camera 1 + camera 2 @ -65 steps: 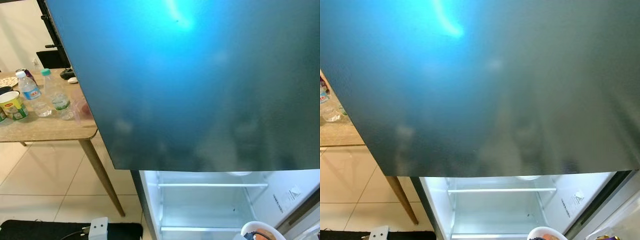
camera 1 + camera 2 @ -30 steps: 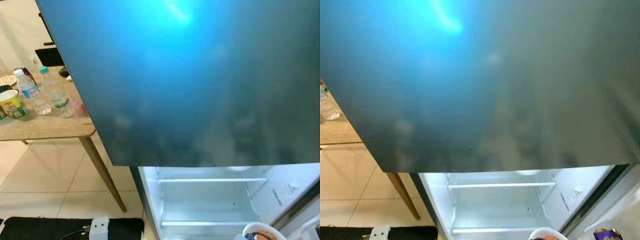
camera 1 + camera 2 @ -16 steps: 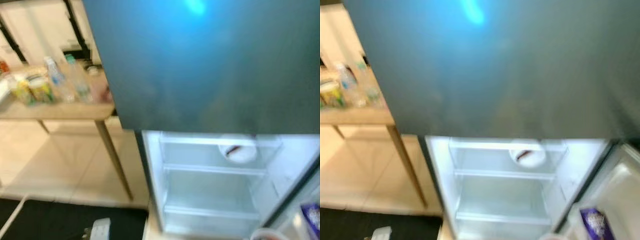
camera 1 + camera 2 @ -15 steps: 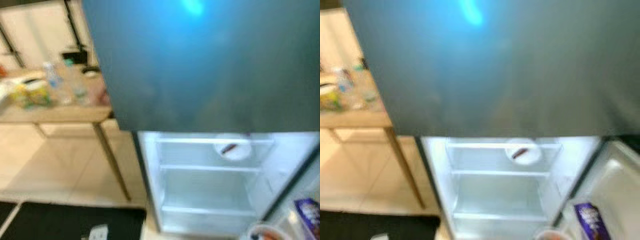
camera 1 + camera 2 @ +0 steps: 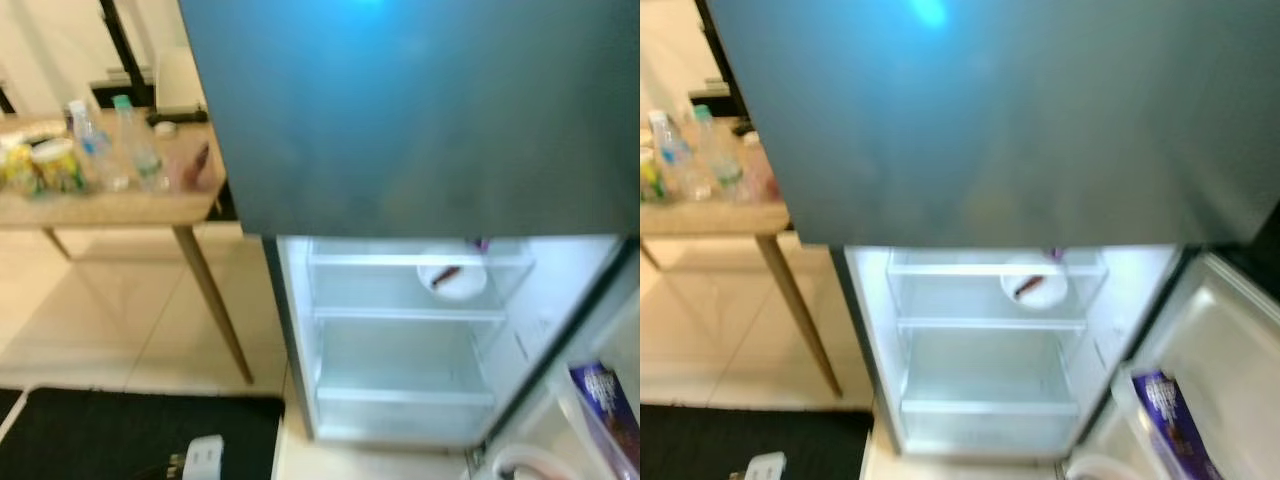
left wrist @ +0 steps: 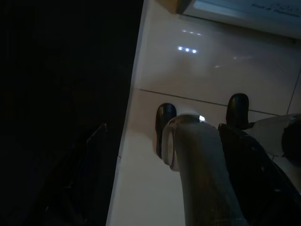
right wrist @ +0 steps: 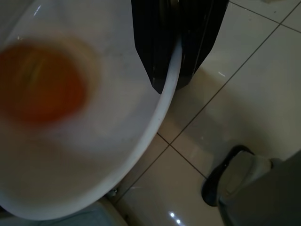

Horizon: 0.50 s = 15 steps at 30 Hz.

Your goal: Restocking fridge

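You are facing the fridge (image 5: 980, 120), its dark upper door closed and the lower compartment (image 5: 985, 345) standing open and lit. The lower door (image 5: 1225, 340) swings out on your right, with a purple packet (image 5: 1170, 420) in its rack. Inside, the glass shelves are mostly bare; one small white dish (image 5: 1034, 284) with something dark on it sits on the upper shelf toward the back.

To your left, close beside the fridge, the wooden tabletop (image 5: 120, 205) carries water bottles (image 5: 135, 145) and yellow tubs (image 5: 50, 165) waiting to be stocked.

Your right end effector (image 7: 171, 77) is clamped on the rim of a white bowl (image 7: 94, 141), one black finger inside the rim and one outside. An orange food item (image 7: 40, 82), blurred, rests toward the bowl's centre. The bowl's edge just peeps in at the bottom of the right eye view (image 5: 1095, 468), low and in front of the open compartment.

The left end effector hangs idle over the dark mat and tiled floor; its fingers are spread well apart.

To do this step well, I judge you should keep the bowl level so the food does not slide, raise it to the height of a bare shelf before moving forward, and steer between the open door and the compartment wall. Let the base settle fully on the glass, clear of the white dish, before you release the rim.
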Available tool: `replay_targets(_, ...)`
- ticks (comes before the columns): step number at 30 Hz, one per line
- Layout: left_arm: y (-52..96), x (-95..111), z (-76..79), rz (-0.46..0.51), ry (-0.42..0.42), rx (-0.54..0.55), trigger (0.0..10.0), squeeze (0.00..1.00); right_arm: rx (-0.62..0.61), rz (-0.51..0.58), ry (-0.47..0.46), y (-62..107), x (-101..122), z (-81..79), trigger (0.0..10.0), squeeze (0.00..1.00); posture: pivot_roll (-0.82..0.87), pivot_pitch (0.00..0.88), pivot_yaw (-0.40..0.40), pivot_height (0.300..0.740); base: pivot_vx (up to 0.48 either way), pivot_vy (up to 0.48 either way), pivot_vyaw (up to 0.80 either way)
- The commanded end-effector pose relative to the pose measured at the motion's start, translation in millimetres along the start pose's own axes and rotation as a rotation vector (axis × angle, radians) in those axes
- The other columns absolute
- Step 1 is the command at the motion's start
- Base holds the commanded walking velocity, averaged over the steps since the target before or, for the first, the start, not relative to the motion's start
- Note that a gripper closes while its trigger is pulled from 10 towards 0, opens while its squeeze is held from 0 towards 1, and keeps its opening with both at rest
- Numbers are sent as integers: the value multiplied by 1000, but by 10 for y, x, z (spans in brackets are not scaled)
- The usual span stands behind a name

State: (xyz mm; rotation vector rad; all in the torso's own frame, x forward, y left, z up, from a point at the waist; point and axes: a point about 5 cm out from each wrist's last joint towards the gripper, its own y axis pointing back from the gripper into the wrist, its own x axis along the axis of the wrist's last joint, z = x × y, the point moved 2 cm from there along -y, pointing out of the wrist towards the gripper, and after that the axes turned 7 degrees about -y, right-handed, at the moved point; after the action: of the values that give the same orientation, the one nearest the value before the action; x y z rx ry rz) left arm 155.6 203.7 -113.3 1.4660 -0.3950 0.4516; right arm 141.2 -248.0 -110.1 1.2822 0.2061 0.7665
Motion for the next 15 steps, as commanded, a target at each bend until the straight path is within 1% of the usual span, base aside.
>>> replay_targets(1, 8, 32, -54, 8, -15, 9, 10000, 0, -8, 12, 3, -4, 35, 10, 10000, 0, -96, 0, 18, 740, 0, 0, 0)
replay_targets(15, -5, 68, -17, 19, -10, -4, 10000, 0, -15, 26, 4, -5, 64, 33, 10000, 0, -105, 0, 20, 740, 0, 0, 0)
